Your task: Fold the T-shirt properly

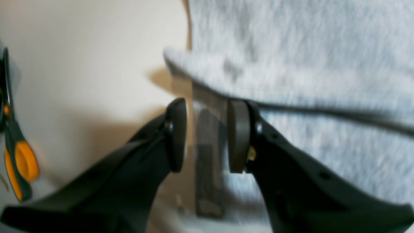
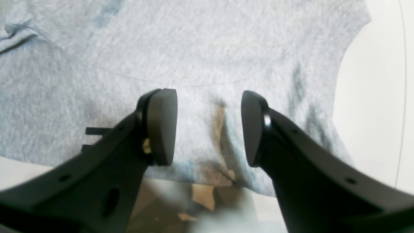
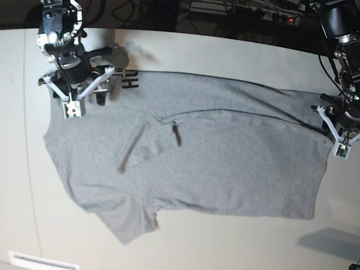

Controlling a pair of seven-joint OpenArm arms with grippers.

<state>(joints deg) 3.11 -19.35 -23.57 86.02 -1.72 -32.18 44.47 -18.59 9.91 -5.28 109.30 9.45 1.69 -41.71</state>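
pale cream table (image 3: 238, 58) under even light, dark cables (image 3: 243, 10) behind it, orange-handled scissors (image 1: 17, 161) at its edge.

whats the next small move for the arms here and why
Probably lower and close both grippers on the cloth. The right gripper hangs open over the T-shirt, nothing between its fingers; the left gripper is open at the opposite edge.

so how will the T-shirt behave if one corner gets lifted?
Probably floppy: the T-shirt already lies creased and rumpled on the table. Likely light, so it should drape and drag rather than hold shape. It won't roll.
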